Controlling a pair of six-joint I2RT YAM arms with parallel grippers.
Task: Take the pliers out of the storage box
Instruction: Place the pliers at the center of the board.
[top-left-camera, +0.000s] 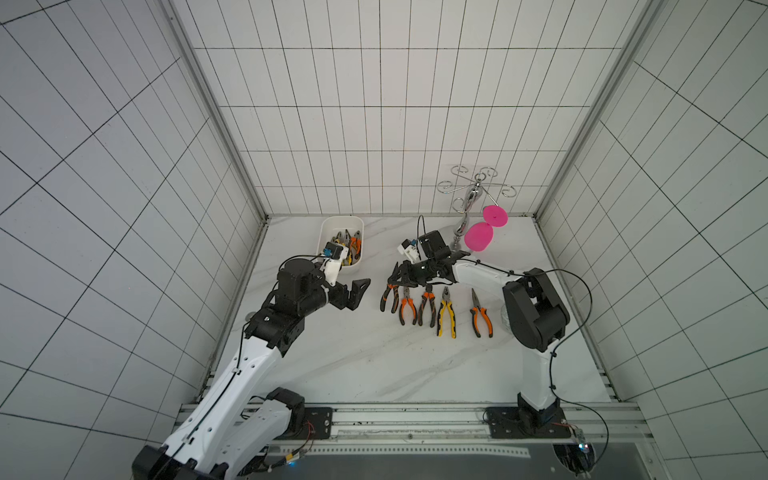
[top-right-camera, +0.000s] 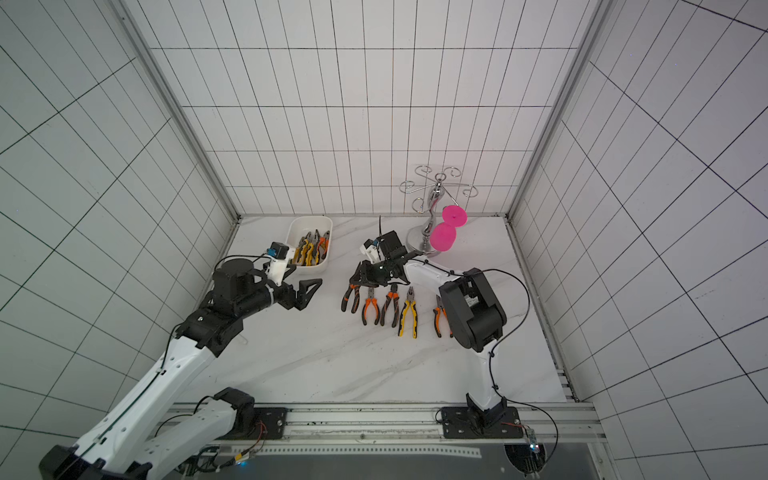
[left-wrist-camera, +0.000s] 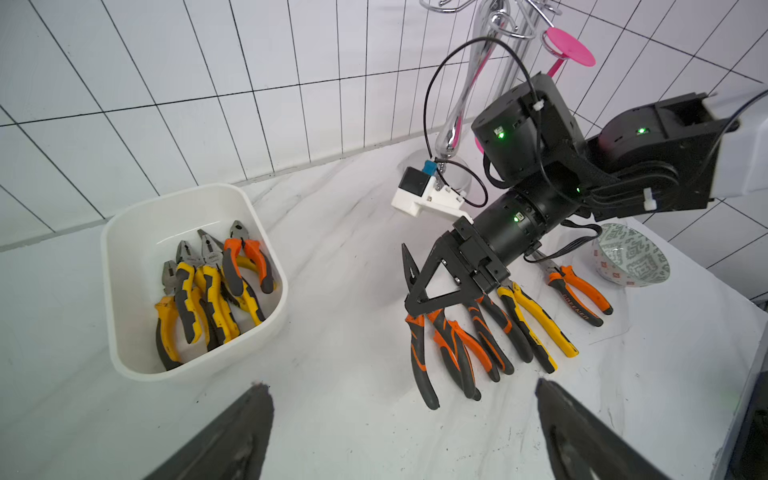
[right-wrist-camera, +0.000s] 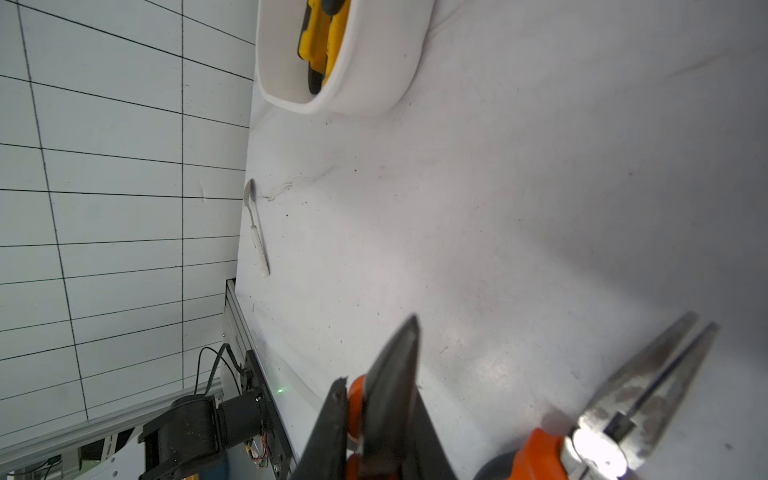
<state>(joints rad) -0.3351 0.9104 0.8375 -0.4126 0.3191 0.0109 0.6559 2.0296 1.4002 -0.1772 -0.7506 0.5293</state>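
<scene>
The left gripper (top-left-camera: 360, 294) hangs over the table with its jaws spread wide and nothing in them. Just past it, the right gripper (left-wrist-camera: 417, 300) is pinched tight on the long-nosed pliers (left-wrist-camera: 419, 361), close to where the steel nose meets the orange-and-black handles. They are at the end of the row of pliers (top-left-camera: 446, 318), which lie side by side on the table. I cannot tell if the held pair rests on the table or hangs just above it. Farther back, near the back wall, the storage box (left-wrist-camera: 124, 266) holds a heap of pliers (left-wrist-camera: 208, 291), mostly yellow with one orange pair. I think the job is about half done.

What could go wrong? If the right gripper lets go too high, the held pair could drop across the pair next to it. The heap in the box is all crossed over, so a grab there could lift two pairs at once, or drag or tip the light box.

The table (top-left-camera: 353, 365) is white with grey streaks, flat and smooth. A spoon (right-wrist-camera: 258, 237) lies at its edge, and a patterned bowl (left-wrist-camera: 631, 259) sits past the far end of the row. At the back is a shiny metal stand (top-left-camera: 471, 199) with a pink glass (top-left-camera: 478, 237) hanging from it. The walls (top-left-camera: 374, 124) all around are white tiles with dark lines.
</scene>
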